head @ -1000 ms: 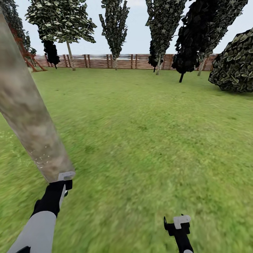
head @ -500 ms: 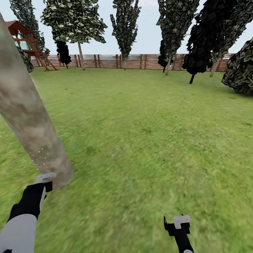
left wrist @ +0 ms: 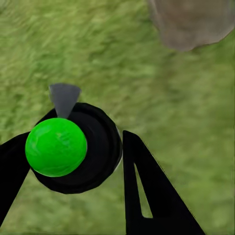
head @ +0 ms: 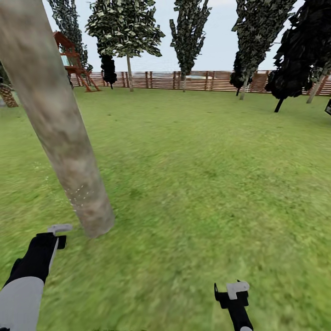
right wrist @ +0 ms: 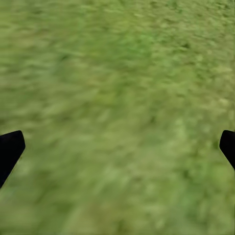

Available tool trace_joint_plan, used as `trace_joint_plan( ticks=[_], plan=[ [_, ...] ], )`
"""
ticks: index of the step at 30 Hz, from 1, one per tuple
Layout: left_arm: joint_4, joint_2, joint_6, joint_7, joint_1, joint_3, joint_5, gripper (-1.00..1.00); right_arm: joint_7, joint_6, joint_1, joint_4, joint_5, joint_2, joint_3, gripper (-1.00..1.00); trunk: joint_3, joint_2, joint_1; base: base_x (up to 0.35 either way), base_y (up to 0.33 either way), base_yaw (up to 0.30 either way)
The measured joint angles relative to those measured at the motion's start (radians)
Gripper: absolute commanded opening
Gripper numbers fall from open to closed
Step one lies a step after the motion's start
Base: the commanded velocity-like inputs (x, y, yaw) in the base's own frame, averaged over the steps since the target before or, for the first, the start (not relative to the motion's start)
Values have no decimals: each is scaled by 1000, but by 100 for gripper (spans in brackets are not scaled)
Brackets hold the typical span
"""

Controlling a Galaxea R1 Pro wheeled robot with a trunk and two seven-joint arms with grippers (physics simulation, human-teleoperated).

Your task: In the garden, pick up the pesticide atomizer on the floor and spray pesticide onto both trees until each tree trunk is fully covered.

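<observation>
Left gripper [left wrist: 73,161]: closed on atomizer [left wrist: 73,149], black body w/ green ball top and grey nozzle, held between both fingers [left wrist: 147,196] over the lawn [head: 197,174]. In head view the left gripper [head: 54,233] is seen near the base of a thick grey-beige trunk [head: 59,124], not touching; white specks are noted low on the trunk. Right gripper [right wrist: 117,147]: wide open, nothing held, over grass. Fence [head: 202,80] and trees are seen along the far edge of the lawn.
</observation>
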Motion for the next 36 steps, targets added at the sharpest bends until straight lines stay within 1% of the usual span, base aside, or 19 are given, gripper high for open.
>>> trace_joint_plan(
  ticks=[2, 3, 5, 6, 8, 9, 11, 12, 13, 14, 15, 18, 19, 22, 23, 24, 26, 28, 36],
  plan=[
    [-1, -5, -1, 0, -1, -3, 2, -100, 0, 0, 0, 0, 0, 0, 0, 100, 0, 0, 0, 0, 0, 126],
    [-2, -18, -1, 0, -5, -6, 7, -100, 0, 0, 0, -1, -1, 0, 0, 100, 0, 0, 0, 0, 0, 35],
    [-6, -103, 4, 3, -13, -48, 13, -100, 0, -1, 0, -1, 0, -1, 0, 100, 0, 0, 0, 0, 0, 13],
    [-15, -129, 12, 5, -24, -70, 8, -100, 0, -1, 0, -1, 0, -1, 0, 100, 0, 0, 0, 0, 0, 5],
    [-26, -148, 48, 5, -64, -90, -6, -100, 0, 0, 0, -1, 0, -2, 0, 100, 0, 0, 0, 0, 0, 2],
    [-31, -147, 77, 4, -86, -96, -7, -100, 0, 0, 0, -1, 0, -2, 0, 100, 0, 0, 0, 0, 0, 0],
    [-35, -127, 94, 2, -98, -95, -15, -100, 1, 0, 0, 0, 0, -2, 0, 100, 0, 0, 0, 0, 0, 0],
    [-35, -94, 99, -1, -100, -92, -13, -100, 1, -1, 0, 0, 0, -2, 0, 100, 0, 0, 0, 0, 0, 0],
    [-33, -49, 102, -6, -101, -91, -15, -100, 1, -1, 0, 0, 0, -2, 0, 100, 0, 0, 0, 0, 0, 0],
    [-31, 7, 105, -25, -100, -90, 3, -100, 2, 0, 0, -1, 0, -1, 0, 100, 0, 0, 0, 0, 0, 0],
    [-32, 25, 105, -37, -96, -93, 9, -100, 2, 0, 0, -1, 0, -2, 0, 100, 0, 0, 0, 0, 0, 0],
    [-35, 28, 112, -49, -92, -99, 22, -100, 1, 0, 0, -1, 0, -2, 0, 100, 0, 0, 0, 0, 0, 0],
    [-35, 12, 115, -52, -96, -100, 32, -100, 1, 1, 0, -1, 0, -2, 0, 100, 0, 0, 0, 0, 0, 0],
    [-53, -39, 118, -52, -102, -107, 26, -100, 1, 0, 0, 0, 0, -2, 0, 100, 0, 0, 0, 0, -92, 0],
    [-64, -48, 123, -52, -102, -117, 23, -100, 1, -1, 0, 0, 0, -2, 0, 100, 0, 0, 0, 0, -226, 0],
    [-83, -54, 150, -51, -102, -149, 21, -100, 1, 0, 0, 0, 0, -2, 0, 100, 0, 0, 0, 0, -247, 0],
    [-103, -54, 194, -50, -101, -180, 14, -100, 1, 0, 0, 0, 0, -2, 0, 100, 0, 0, 0, 7, -260, 0],
    [-115, -52, 208, -50, -100, -187, 12, -100, 1, 0, 0, 0, 0, -2, 0, 100, 0, 0, 0, 60, -266, 0],
    [-128, -47, 214, -47, -101, -185, 13, -100, 1, -1, 0, -1, 0, -2, 0, 100, 0, 0, 0, 89, -269, 4]
  ],
)
